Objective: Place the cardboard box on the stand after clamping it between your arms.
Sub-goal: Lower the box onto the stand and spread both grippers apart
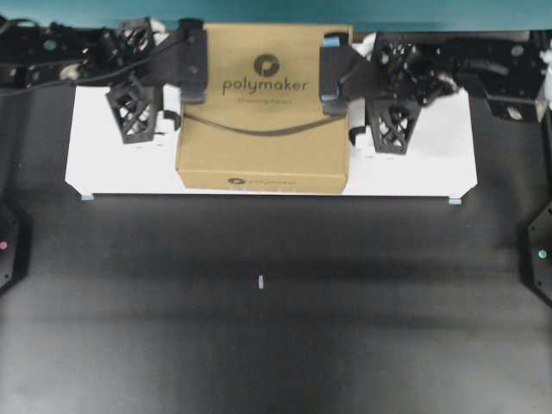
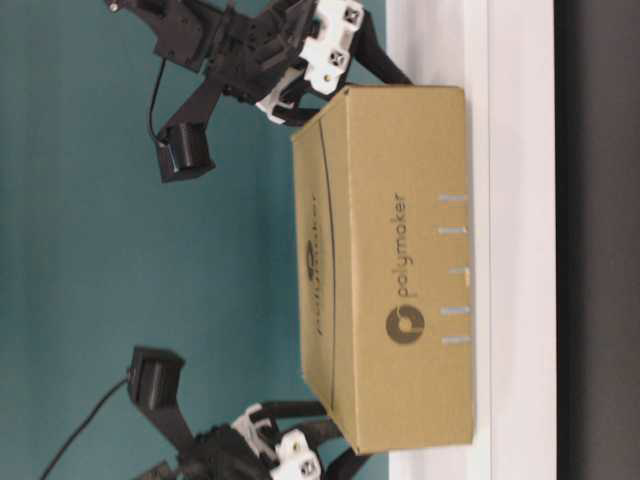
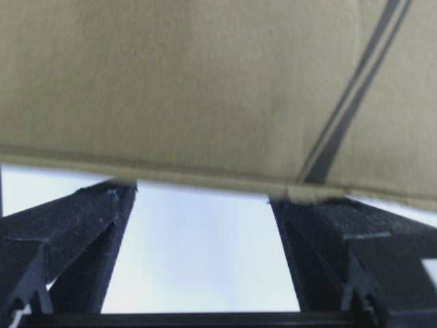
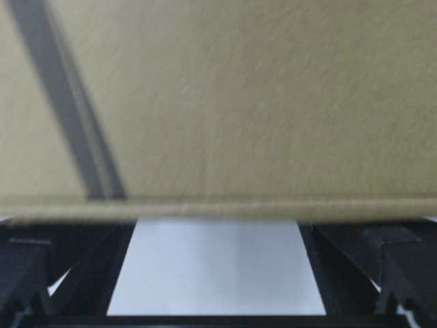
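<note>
The brown cardboard box (image 1: 263,103) with the polymaker logo lies on the white stand (image 1: 121,164), near its middle. My left gripper (image 1: 175,84) is at the box's left side. My right gripper (image 1: 352,86) is at its right side. Both stand open, with nothing between their fingers. In the left wrist view the left gripper (image 3: 205,195) has both fingertips against the lower edge of the box (image 3: 205,82). The right gripper (image 4: 216,225) meets the box (image 4: 239,102) the same way. From table level the box (image 2: 400,270) sits between the two arms.
Dark table lies in front of the stand, with a small white mark (image 1: 260,281) on it. Black fixtures sit at the left edge (image 1: 5,246) and right edge (image 1: 542,254). A teal wall (image 2: 100,250) stands behind. Blue marks show at the stand's front corners (image 1: 454,201).
</note>
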Controlling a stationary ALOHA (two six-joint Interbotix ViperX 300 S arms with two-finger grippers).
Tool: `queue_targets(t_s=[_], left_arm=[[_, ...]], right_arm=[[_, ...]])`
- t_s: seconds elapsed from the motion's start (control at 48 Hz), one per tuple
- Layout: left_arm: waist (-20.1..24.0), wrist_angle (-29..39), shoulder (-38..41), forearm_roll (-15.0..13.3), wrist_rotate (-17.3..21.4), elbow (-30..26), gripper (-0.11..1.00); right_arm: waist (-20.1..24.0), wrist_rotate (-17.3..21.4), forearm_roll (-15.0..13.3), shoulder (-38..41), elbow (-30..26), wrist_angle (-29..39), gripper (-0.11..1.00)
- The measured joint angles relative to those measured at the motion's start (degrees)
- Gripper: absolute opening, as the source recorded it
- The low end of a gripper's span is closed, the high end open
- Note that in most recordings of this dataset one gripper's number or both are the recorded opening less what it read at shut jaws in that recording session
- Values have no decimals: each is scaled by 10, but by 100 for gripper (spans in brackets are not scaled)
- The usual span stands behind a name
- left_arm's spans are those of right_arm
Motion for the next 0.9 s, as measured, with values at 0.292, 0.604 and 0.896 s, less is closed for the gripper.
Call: queue_targets(t_s=[0.292, 0.604, 0.896], left_arm=[[16, -4, -45, 0, 17, 34, 76], [11, -2, -120, 0, -4, 60, 75], [-74, -51, -251, -1, -62, 129, 75]], right_arm=[[-21, 7, 1, -35, 37, -23, 81], [-34, 22, 7, -113, 64, -23, 81], [9, 115, 9, -227, 133, -61, 81]])
